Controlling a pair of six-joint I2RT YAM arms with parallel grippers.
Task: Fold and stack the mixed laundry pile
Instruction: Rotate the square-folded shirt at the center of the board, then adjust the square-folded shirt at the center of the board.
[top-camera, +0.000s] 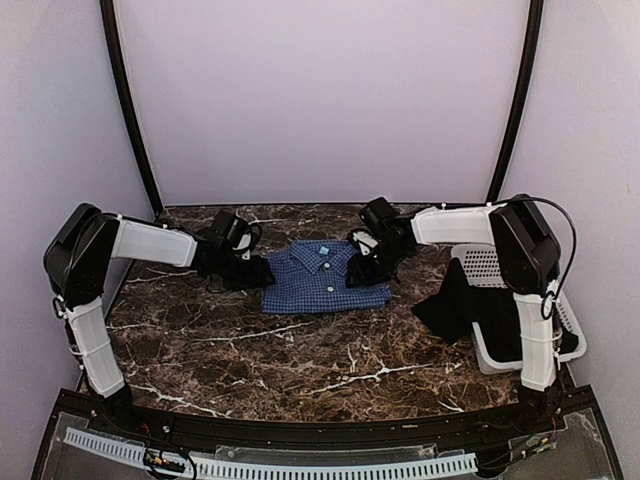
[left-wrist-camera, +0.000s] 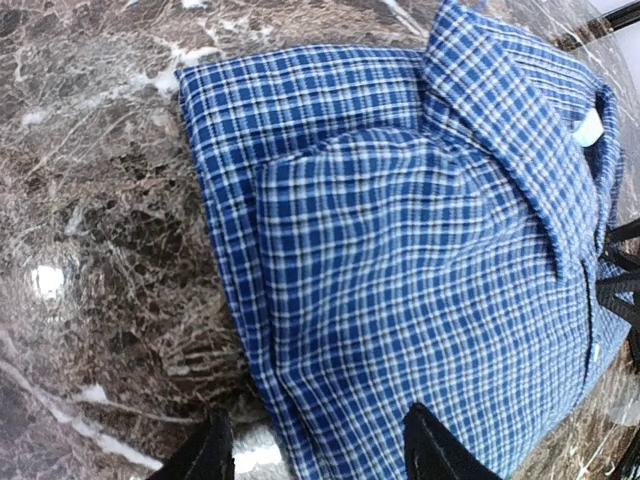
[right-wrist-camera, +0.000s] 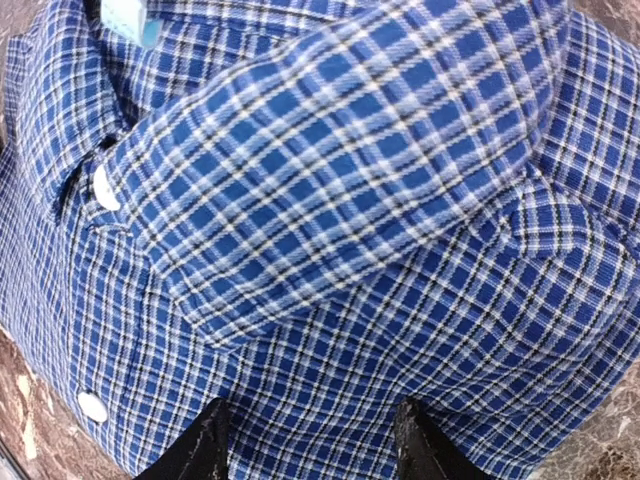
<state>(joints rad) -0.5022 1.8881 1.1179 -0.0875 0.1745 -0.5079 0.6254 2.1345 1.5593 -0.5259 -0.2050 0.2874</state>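
Fingers of my left gripper stand half apart, empty, astride the left edge of the folded check shirt mid-table; my right gripper gapes likewise over its right side. I'd square both edges evenly before fetching the black garment.

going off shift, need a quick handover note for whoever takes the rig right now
Left gripper: jaws open at the left edge of the checked shirt.
Right gripper: jaws open at its right edge.
Checked shirt: folded, collar up, in the middle of the table.
Black garment: unfolded, hanging over the rim of the basket on the right.
Done: shirt fold, or nearly.
Left: fold the black garment, stack the two.
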